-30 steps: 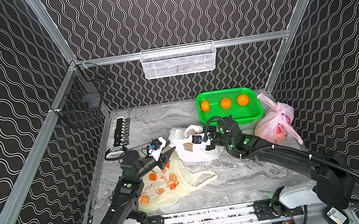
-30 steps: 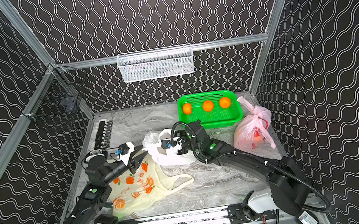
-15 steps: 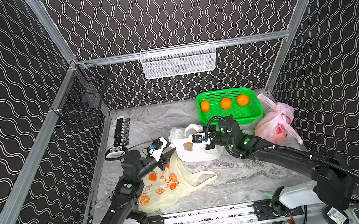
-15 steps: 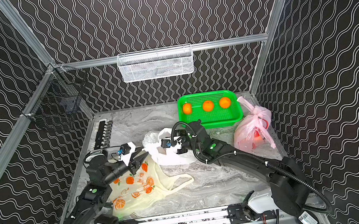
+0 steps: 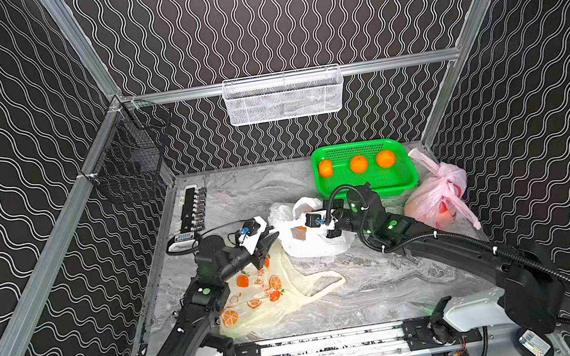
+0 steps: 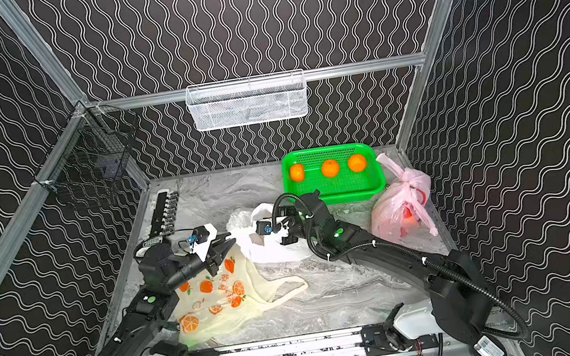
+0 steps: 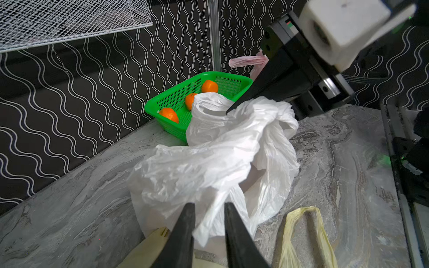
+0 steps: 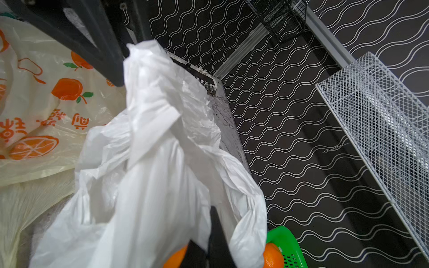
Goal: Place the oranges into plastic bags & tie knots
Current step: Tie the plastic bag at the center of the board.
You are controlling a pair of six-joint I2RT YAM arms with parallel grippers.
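Thin white plastic bag [image 5: 309, 248] sits just in front of green perforated plastic basket [image 5: 359, 144]. Right gripper [image 7: 232, 109] jaws clamp its basket-side rim. Left gripper [image 7: 209, 205] jaws slightly apart around a fold. Film's limp, light, slippery: you'd best pinch a bunched handle, not one layer.

We are seeing orange printed characters [image 8: 79, 121] on the pale yellow bag [image 8: 34, 97], sitting between its printed fruit and printed slice; we are not managing to read them. Near that bag, a small label [image 5: 181, 237] is proving too tiny to read.
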